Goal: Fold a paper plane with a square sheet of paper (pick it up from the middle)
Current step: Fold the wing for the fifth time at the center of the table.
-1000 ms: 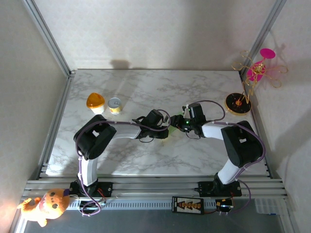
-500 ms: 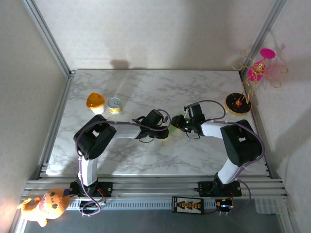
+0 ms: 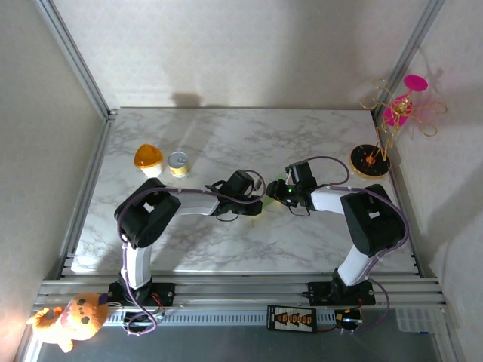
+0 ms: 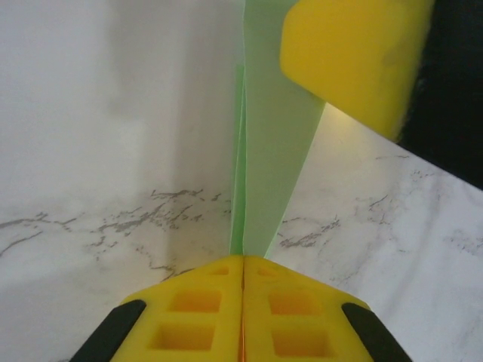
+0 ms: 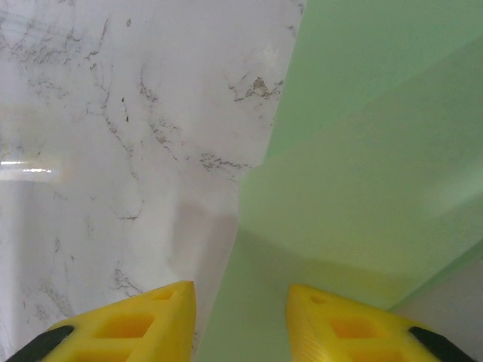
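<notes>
Elbows bent: L arm [image 3: 196, 197] & R arm [image 3: 332, 200] meet mid-desk [image 3: 189, 136]. L jaws clenched on paper [image 4: 272, 151]; R jaws apart over it. Paper mostly hidden from above.

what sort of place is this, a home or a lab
Most likely a robotics lab test cell: two black-and-white robot arms bolted to a slotted aluminium rail, a white marble-patterned tabletop boxed in by plain white panels, and loose props such as an orange-lidded cup and a pink-and-gold ornament stand.
</notes>
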{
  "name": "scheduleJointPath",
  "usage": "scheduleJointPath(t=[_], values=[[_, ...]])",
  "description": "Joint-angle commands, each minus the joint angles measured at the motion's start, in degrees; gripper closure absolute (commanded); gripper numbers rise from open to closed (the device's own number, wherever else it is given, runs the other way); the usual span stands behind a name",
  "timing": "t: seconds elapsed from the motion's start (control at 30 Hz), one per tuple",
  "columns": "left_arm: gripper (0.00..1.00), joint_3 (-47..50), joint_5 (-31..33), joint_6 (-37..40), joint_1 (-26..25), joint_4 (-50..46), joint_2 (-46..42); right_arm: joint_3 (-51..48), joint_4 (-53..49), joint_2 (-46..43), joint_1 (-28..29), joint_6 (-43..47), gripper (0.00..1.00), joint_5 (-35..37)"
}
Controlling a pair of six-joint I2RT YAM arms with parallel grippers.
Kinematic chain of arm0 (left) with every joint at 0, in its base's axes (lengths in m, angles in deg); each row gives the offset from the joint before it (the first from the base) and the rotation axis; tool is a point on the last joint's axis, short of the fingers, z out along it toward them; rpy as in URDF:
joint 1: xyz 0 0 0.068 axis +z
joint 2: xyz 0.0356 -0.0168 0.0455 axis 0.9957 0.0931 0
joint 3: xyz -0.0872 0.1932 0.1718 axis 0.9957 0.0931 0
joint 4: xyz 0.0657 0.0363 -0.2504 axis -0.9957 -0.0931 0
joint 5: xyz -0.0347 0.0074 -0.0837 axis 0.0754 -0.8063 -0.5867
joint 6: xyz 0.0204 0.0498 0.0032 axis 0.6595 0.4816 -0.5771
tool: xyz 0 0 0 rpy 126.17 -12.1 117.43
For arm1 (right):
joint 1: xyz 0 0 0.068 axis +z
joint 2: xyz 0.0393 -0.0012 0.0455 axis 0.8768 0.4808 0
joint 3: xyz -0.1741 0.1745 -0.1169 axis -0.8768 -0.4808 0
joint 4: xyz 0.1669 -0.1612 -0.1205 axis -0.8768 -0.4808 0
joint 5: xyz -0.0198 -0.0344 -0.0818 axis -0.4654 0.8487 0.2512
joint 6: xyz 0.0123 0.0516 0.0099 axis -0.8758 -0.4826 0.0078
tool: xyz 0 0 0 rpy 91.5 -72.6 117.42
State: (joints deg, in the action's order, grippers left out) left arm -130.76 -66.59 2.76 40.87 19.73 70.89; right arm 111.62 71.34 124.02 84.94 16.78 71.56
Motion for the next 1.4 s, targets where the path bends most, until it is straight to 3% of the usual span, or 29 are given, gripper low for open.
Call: scheduleJointPath(t=[0.0, 0.3, 0.47, 0.63, 0.87, 1.37], values=[[0.90, 0.6, 0.3, 0.1, 0.8, -3.8, -1.7, 0.4, -3.6, 1.7, 0.1, 0.3, 0.62, 3.1], [0.78, 1.5, -1.4, -0.3, 1.8, -6.0, -6.5, 1.0, -4.1, 2.3, 0.0, 0.6, 0.62, 3.0], [0.71, 1.3, -0.1, -4.5, 2.4, -1.2, -10.1, 1.0, -4.2, 2.7, 0.0, 0.7, 0.62, 2.6], [0.81, 1.3, -5.1, -10.0, 1.6, 6.6, -6.9, 1.1, -4.5, 3.1, -0.1, 0.6, 0.65, 2.2], [0.96, -1.9, -4.5, -10.1, 0.7, 3.5, -1.4, 1.4, -5.4, 3.4, -0.4, 0.6, 0.73, 1.8], [0.99, -7.0, -3.0, -10.6, 0.7, -0.4, 4.2, 1.9, -6.3, 4.4, -0.5, 1.1, 0.75, 1.7]])
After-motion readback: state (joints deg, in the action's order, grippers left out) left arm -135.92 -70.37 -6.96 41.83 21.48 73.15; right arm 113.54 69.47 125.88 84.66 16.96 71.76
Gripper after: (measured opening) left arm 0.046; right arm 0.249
